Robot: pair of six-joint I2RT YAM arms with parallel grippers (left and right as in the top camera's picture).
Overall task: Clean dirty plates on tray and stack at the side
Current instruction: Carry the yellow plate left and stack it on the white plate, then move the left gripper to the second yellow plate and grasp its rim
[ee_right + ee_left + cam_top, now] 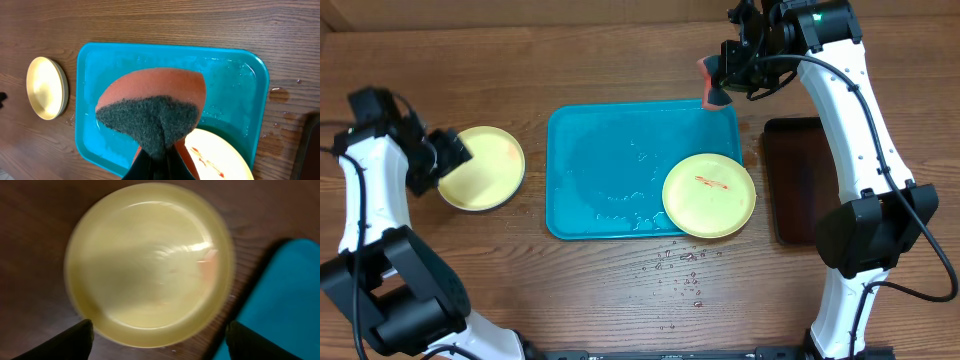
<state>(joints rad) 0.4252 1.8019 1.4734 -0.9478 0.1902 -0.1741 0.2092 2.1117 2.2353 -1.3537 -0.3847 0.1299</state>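
Note:
The turquoise tray lies mid-table, wet. One pale yellow-green plate with a red smear sits in its near right corner; it also shows in the right wrist view. Another yellow-green plate lies on the table left of the tray, with a faint orange smear. From the right wrist view it looks like a stack of two. No pale blue plate shows. My left gripper is open well above that plate. My right gripper is shut on an orange sponge with a dark scouring face, held above the tray's far right corner.
A narrow dark brown tray lies right of the turquoise tray. Water drops are scattered on the wooden table in front of the tray. The tray lies close to the right of the left plate.

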